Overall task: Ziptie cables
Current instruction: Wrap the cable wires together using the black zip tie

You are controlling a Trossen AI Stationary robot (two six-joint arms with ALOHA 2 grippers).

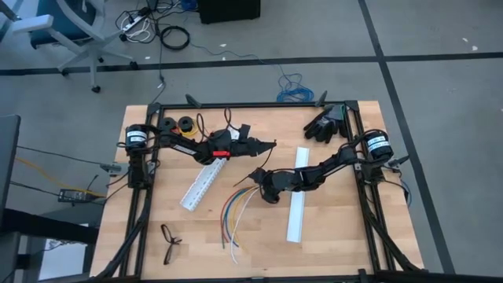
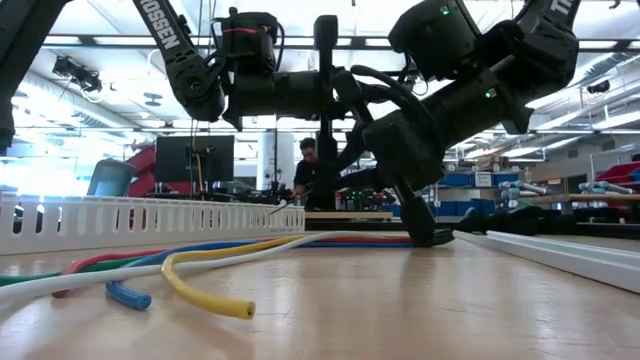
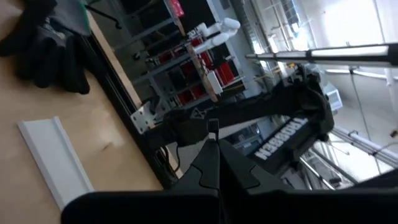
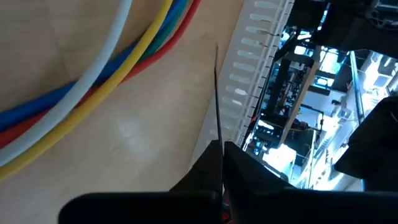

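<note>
Right wrist view: right claw (image 4: 222,155) clenched on the ziptie (image 4: 217,93) beside the cables (image 4: 112,68); left claw (image 3: 214,158) clenched.

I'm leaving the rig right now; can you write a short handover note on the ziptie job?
Left gripper: raised over the table's middle, fingers shut, holding one end of the ziptie.
Right gripper: low by the cables' far end, fingers shut on the ziptie, a thin black strip sticking out from the tips.
Cables lie loose on the table, beside the slotted rail.
Done: ziptie picked up.
Left: loop it around the cables and pull tight.
</note>
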